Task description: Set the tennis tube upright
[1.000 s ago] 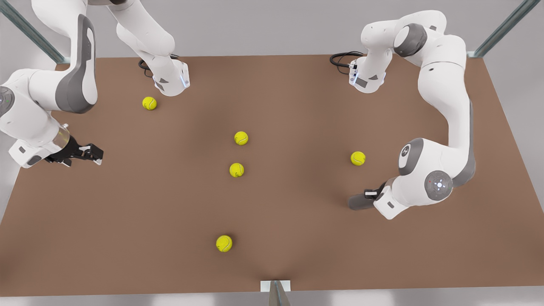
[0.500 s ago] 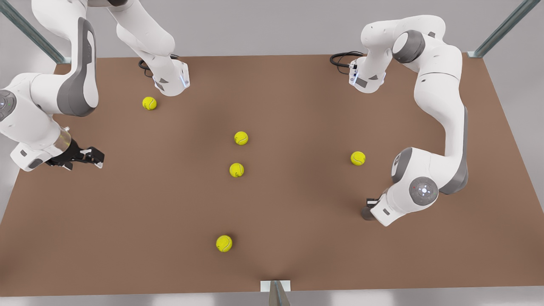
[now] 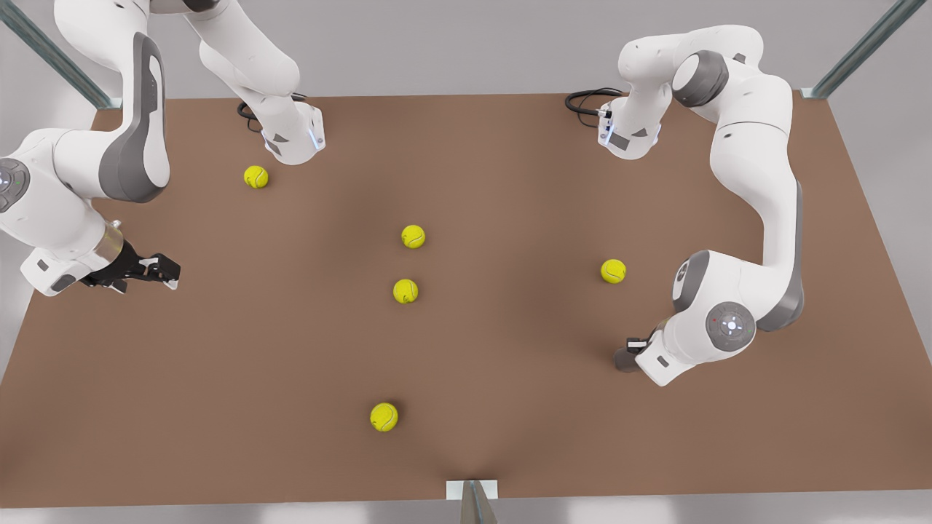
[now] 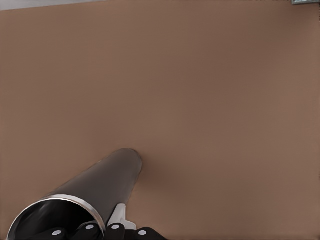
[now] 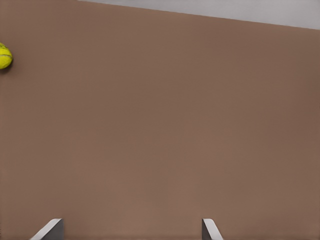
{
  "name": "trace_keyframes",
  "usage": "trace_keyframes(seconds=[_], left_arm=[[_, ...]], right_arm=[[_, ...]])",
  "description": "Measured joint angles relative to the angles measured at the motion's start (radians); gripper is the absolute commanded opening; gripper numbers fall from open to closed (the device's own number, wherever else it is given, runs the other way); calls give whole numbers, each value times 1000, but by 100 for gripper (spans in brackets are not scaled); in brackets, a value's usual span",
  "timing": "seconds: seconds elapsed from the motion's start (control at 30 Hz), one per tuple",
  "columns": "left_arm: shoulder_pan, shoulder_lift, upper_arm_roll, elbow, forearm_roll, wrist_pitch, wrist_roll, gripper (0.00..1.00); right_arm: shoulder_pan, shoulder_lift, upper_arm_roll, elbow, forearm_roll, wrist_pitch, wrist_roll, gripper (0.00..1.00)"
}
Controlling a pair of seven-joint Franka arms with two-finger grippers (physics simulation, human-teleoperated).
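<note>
Tennis tube (image 3: 625, 359) now stands steeper in left gripper's (image 3: 635, 348) clamped fingers — right gripper (image 3: 162, 271) open near table (image 3: 510, 437) edge

Brown worktop (image 3: 510, 407) is carrying five yellow tennis balls, all sitting directly on it and well apart from the edges. One ball (image 3: 255, 177) is lying near the arm base (image 3: 295, 142) on the front view's left. Two balls (image 3: 413, 236) (image 3: 405, 291) are sitting near each other around the middle, not touching. Another ball (image 3: 613, 271) is lying toward the front view's right. The last ball (image 3: 384, 417) is sitting near the bottom edge. Second arm base (image 3: 630, 135) is standing on the worktop at the top right, with a black cable (image 3: 582, 100) looping beside it.
</note>
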State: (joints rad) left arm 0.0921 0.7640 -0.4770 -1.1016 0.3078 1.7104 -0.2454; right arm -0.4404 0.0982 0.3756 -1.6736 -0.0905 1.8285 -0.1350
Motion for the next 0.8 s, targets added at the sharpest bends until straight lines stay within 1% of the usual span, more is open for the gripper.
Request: trace_keyframes(seconds=[0.03, 0.07, 0.1, 0.13, 0.27, 0.3, 0.5, 0.53, 0.57, 0.6, 0.67, 0.73, 0.8], left_arm=[[0, 0, 0, 0, 0, 0, 1, 37], [0, 0, 0, 0, -1, -1, 2, 53], [0, 0, 0, 0, -1, 0, 2, 73], [0, 0, 0, 1, -1, 0, 3, 99], [0, -9, 0, 3, -1, -10, 2, 100], [-3, -17, -1, 7, 0, -44, 2, 100], [8, -229, -8, 2, -24, -315, -21, 100], [32, -315, -7, -42, -45, -366, -97, 100], [50, -434, -8, -154, -68, -376, -110, 100], [83, -519, -8, -243, -95, -343, -112, 100], [102, -628, -13, -402, -133, -233, -110, 100], [131, -652, -14, -424, -156, -229, -109, 100], [113, -673, -14, -452, -169, -218, -110, 100]], right_arm=[[0, 0, 0, 1, 0, 0, 0, 100], [0, 0, 0, 1, 0, 0, 0, 100], [0, 0, 0, 0, 0, 4, 0, 100], [2, 0, 0, 0, 0, 5, 0, 100], [0, 0, 0, 0, 0, 5, 0, 100], [1, 0, 0, 0, 0, 5, 0, 100], [0, 0, 0, 0, 0, 5, -2, 100], [0, 0, 0, 1, 0, 5, -2, 100], [0, 0, 0, 2, 0, 5, -2, 100], [0, 0, 0, 2, 0, 5, -3, 100], [-1, 0, 1, 2, 0, 5, -2, 100], [0, 0, 1, 2, 0, 5, -3, 100], [1, 0, 0, 2, 0, 5, -2, 100]])
